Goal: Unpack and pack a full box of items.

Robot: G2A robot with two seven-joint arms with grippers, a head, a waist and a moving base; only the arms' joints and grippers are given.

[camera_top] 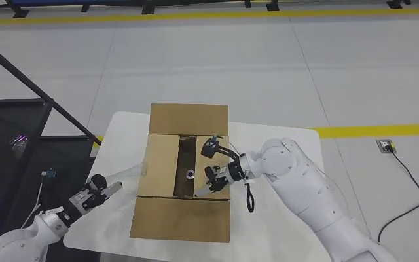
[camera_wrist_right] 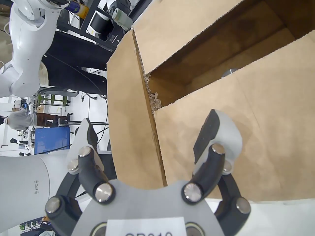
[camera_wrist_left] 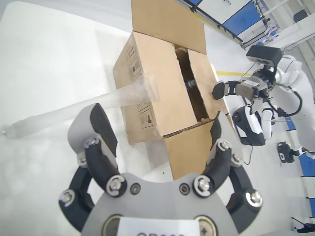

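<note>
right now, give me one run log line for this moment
brown cardboard box: flaps part open, on white table | right gripper: open, over box top | left gripper: open, beside box, apart from it

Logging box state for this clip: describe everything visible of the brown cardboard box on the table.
The brown corrugated cardboard box stands upright on the white table. Its two end flaps lie folded outward; its two side flaps are nearly shut, leaving a narrow slot where a small purple-and-silver item shows inside. Printed handling symbols mark one side wall. The open right gripper is over one side flap, contact unclear; a long clear plastic item seems to reach that wall.
</note>
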